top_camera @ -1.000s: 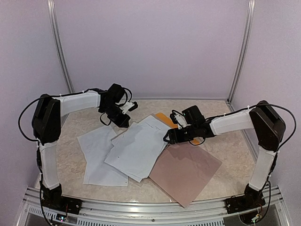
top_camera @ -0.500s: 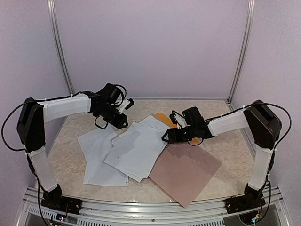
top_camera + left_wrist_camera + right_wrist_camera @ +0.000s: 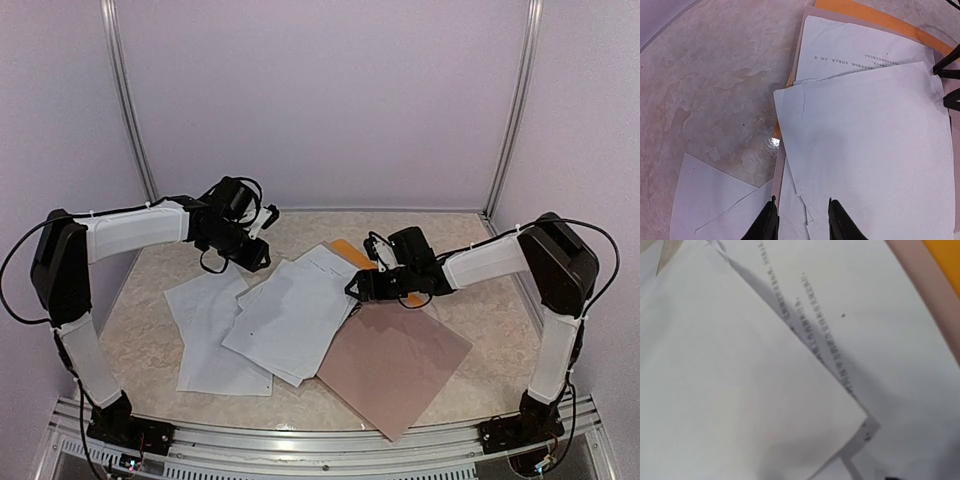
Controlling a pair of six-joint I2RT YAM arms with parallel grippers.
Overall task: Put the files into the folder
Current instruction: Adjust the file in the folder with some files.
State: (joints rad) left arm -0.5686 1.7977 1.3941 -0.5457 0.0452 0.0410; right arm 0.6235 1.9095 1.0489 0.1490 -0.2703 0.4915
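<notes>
Pale marbled surface (image 3: 150,350) under everything, closed in by lilac walls on three sides. Two white-sleeved arms over it from the near corners, the left bent high toward the far left, the right low toward the middle.

Next in size, a pinkish-brown board (image 3: 395,365) flat at the near right, turned corner-on, its left edge meeting the paper pile.

Then the files (image 3: 290,315): loose white sheets fanned over the middle and left of the surface, overlapping unevenly. Two of them spread at the near left, a thicker skewed pile in the centre, lines of black print showing on the sheet at the far end. Not inside the folder, only lying across it.

Of the folder (image 3: 345,248) just an orange-yellow corner and a thin edge peeking out from beneath the far end of the pile. Flat on the surface, mostly covered.

Left fingers (image 3: 836,220) released, parted by a modest gap with nothing between them, above the far-left edge of the central pile. No contact with the paper.

Right fingers (image 3: 356,288) spread apart at the right-hand edge of the top sheet, near the board's far corner. Black tips visible in the left wrist view right at that paper edge. Nothing visibly gripped; whether touching the sheet, cannot tell
</notes>
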